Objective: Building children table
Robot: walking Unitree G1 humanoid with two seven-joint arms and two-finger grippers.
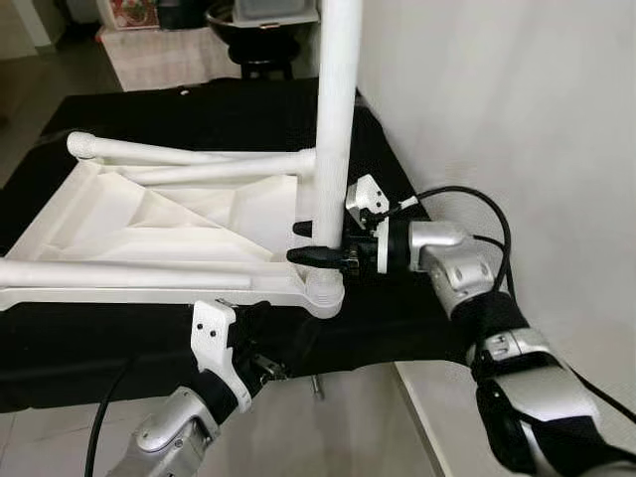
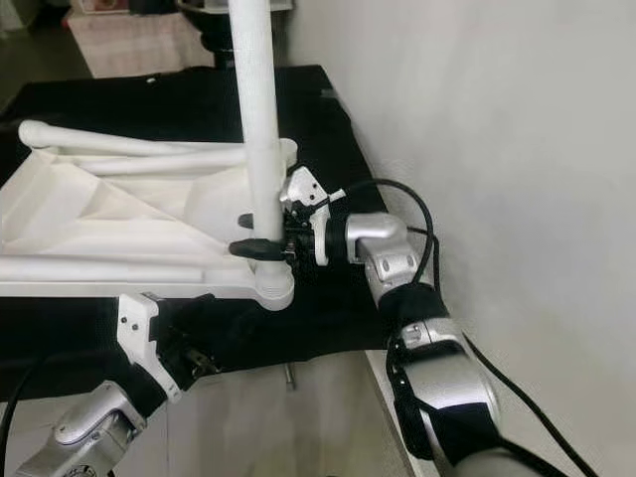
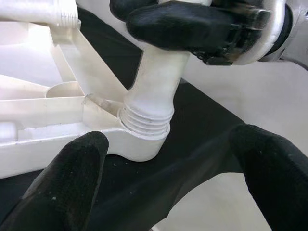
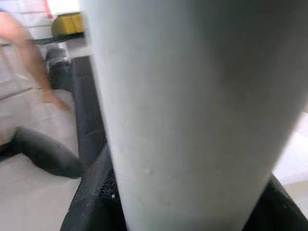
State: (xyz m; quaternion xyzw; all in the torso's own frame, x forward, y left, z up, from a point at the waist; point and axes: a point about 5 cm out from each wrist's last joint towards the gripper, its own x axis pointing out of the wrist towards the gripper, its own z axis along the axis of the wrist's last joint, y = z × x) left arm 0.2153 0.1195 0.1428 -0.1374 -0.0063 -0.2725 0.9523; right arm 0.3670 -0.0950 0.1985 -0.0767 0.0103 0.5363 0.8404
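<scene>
I have the white tabletop [image 1: 149,224] lying upside down on the black-draped surface [image 1: 397,318], near the wall. My right pincer [image 1: 316,254] is clamped around the upright table leg [image 1: 333,129] just above the corner socket [image 1: 323,294], where the leg's thread still shows above the collar. My left pincer [image 3: 168,159] stands wide, fingers either side of that socket but holding nothing. To do this well, I judge the leg must stay dead vertical while turning, so the thread does not cross. I'd brace the tabletop edge with the left so the frame cannot spin along.
</scene>
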